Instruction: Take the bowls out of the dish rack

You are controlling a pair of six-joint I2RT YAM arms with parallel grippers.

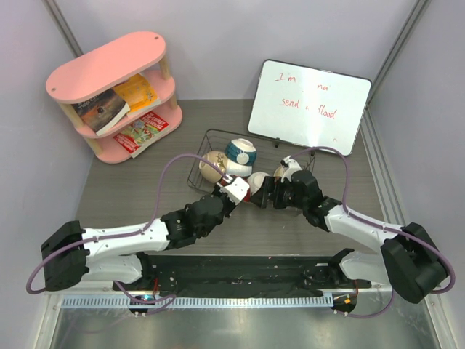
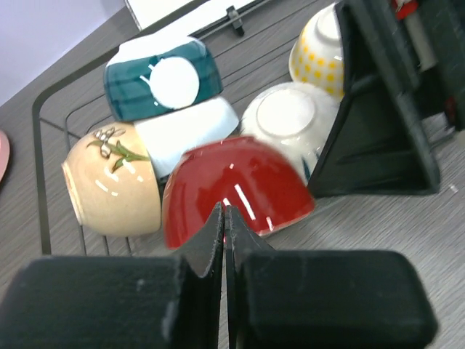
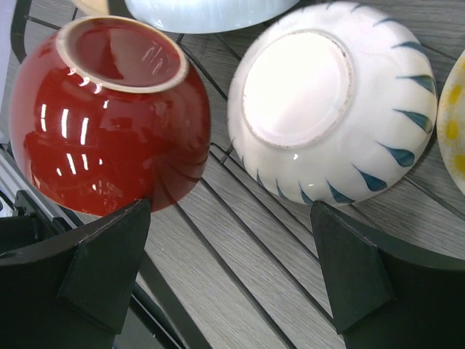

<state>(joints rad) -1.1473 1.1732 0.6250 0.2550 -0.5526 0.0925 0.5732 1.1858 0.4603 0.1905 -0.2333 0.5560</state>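
Right gripper (image 3: pixel 229 243), spread wide at the near edge of the dish rack (image 1: pixel 216 142), faces the red bowl (image 3: pixel 109 123) and white ribbed bowl (image 3: pixel 327 109) inside it, with the left gripper (image 2: pixel 224 218) clenched empty alongside; no bowl looks lifted yet, so next the left gripper must open and close on the red bowl.

Grey table (image 1: pixel 145 196), dish rack (image 1: pixel 197 161), pink shelf (image 1: pixel 109 65), whiteboard (image 1: pixel 309 105)

- A robot test lab, not a real home.
- 2 robot arms, a left arm (image 1: pixel 123 243) and a right arm (image 1: pixel 363 225), are bolted to 1 gray table (image 1: pixel 131 185).
- Plain pale walls (image 1: pixel 218 43) stand close around it.
- A whiteboard (image 1: pixel 309 105) with red writing leans at the back.
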